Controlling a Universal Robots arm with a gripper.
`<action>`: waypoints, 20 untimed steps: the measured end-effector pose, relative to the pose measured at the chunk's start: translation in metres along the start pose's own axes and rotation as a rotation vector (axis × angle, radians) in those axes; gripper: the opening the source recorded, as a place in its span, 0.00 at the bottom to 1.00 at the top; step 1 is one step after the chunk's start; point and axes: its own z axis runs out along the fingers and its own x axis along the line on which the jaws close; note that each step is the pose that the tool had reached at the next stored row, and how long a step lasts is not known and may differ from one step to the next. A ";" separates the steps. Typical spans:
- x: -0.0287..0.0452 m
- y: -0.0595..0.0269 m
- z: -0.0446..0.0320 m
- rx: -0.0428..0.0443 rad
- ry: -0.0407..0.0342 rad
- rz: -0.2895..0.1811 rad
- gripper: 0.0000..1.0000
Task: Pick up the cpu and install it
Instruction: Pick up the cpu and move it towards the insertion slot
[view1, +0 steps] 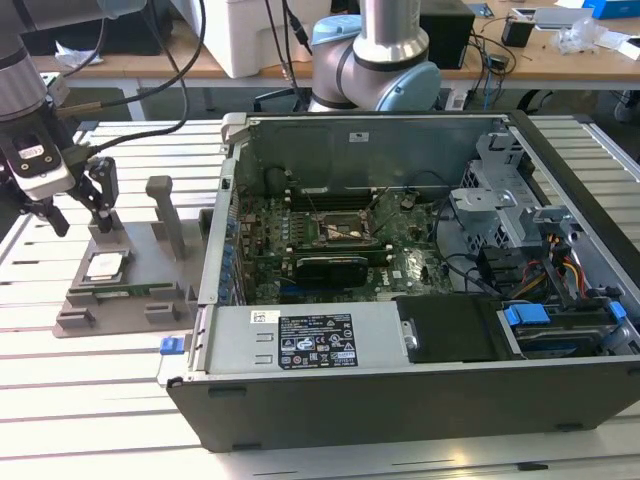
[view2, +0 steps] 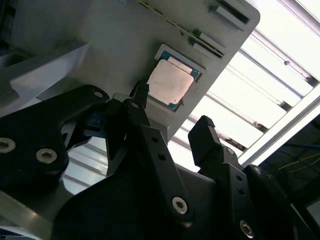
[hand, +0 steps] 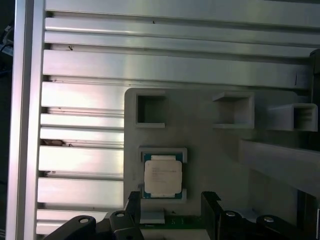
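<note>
Nothing of the task is done yet: the cpu (view1: 105, 265) lies flat in its pocket on the grey holder (view1: 140, 262), at about nine o'clock from the open computer case (view1: 400, 400) in the exterior view. The gripper (view1: 77, 218) hangs just above it, part open and holding nothing. The motherboard socket (view1: 340, 232) seems vacant, though that is hard to make out

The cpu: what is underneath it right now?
The cpu lies flat in a square recess of the grey holder block, shiny top up. The recess floor beneath it is covered by the chip itself. The open gripper hovers above it, apart.
</note>
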 end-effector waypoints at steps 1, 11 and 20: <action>0.0000 0.0000 0.0011 0.0000 0.0000 0.000 0.60; 0.0002 0.0001 0.0119 0.0003 0.0001 0.000 0.60; -0.0001 0.0032 0.0313 0.0053 0.0001 -0.024 0.60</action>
